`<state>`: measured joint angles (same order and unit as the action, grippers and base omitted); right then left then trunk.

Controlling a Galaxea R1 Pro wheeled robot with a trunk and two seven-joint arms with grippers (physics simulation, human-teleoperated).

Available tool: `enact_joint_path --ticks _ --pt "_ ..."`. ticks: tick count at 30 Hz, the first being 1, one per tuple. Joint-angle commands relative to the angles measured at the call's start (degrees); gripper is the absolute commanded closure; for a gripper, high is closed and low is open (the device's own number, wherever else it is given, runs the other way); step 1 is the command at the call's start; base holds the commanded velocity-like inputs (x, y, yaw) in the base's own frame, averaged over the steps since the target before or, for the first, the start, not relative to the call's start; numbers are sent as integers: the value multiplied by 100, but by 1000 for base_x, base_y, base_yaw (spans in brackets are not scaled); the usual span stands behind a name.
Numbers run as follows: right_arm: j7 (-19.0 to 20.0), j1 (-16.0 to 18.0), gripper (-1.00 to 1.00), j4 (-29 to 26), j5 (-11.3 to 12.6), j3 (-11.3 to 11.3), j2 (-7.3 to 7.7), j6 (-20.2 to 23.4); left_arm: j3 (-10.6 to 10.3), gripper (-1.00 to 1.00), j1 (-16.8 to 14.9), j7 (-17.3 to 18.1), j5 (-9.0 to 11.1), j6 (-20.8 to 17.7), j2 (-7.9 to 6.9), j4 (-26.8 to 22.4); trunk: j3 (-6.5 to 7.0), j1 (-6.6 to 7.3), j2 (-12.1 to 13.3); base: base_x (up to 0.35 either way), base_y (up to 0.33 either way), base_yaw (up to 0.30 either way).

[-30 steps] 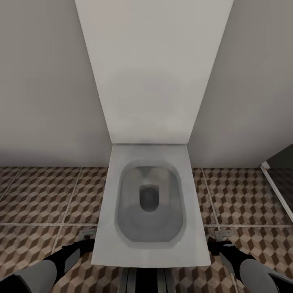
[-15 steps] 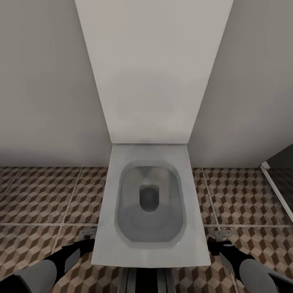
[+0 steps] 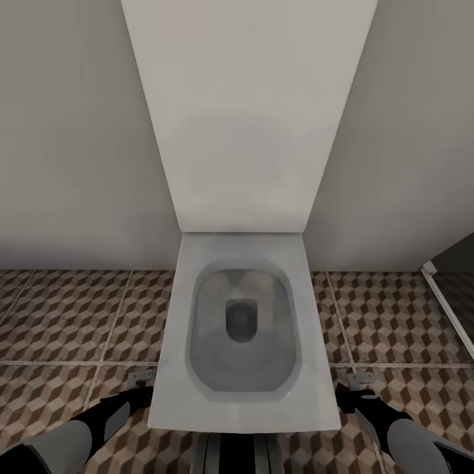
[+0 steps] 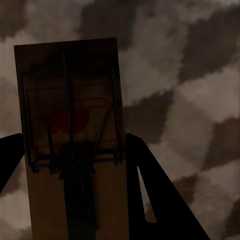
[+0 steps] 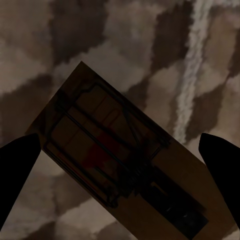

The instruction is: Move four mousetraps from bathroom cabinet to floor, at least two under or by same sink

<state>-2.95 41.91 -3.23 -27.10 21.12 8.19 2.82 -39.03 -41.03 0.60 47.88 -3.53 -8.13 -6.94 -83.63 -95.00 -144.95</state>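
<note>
Between the fingers of the left gripper (image 4: 72,137), pinched by both long edges: left trap (image 4: 70,115), board pointing straight out along the fingers, spring and red spot turned toward the camera, floor (image 4: 190,100) close beyond it. Looks like a firm hold, with a dark finger pressed against each side of the wood. Probably carried flat and low for a gentle set-down rather than a drop. Between the much wider-spread fingers of the right gripper (image 5: 120,140): right trap (image 5: 115,155), lying slantwise, one corner at one finger, the far end reaching toward the base of the other. Cannot tell whether clamped corner to corner or loose on the tiles just past the fingertips. From the head view, hanging low over the floor (image 3: 66,316) on either side of the toilet (image 3: 309,368): left gripper (image 3: 135,394) and right gripper (image 3: 349,394), each with a small grey piece just ahead of it toward the wall (image 3: 66,131). Probably parts of the grippers themselves, but too small to be sure. Likely reasons for so low a carry: a short release, no jolt to the springs, and both boards landing on one tiled surface. As a place to set down, good for the same-floor condition, but next to a toilet. Leaves the sink condition to be met by at least two traps put under or right beside the sink.
</note>
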Motion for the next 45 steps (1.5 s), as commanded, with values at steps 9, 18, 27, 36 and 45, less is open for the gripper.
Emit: enact_joint_path --ticks 9,18,27,36,45 --pt "-12 2 100 10 -55 41 -20 25 -18 100 -1 10 26 -25 -4 -9 -3 1 -1 0 0 0" --pt "-12 2 100 23 -56 41 -18 -10 -6 100 -1 10 28 -25 -7 -9 -3 1 -1 0 0 0" --pt "-12 2 100 24 -58 41 -11 -18 -8 100 -1 10 28 -25 -5 -9 -3 1 -1 0 0 0" --pt "-12 2 100 24 -58 39 -11 -20 -8 100 -1 10 28 -25 -9 -9 -3 1 -1 0 0 0" --pt "-12 2 100 24 -58 39 -11 -19 -8 100 -1 10 28 -25 -5 -7 -3 1 -1 0 0 0"
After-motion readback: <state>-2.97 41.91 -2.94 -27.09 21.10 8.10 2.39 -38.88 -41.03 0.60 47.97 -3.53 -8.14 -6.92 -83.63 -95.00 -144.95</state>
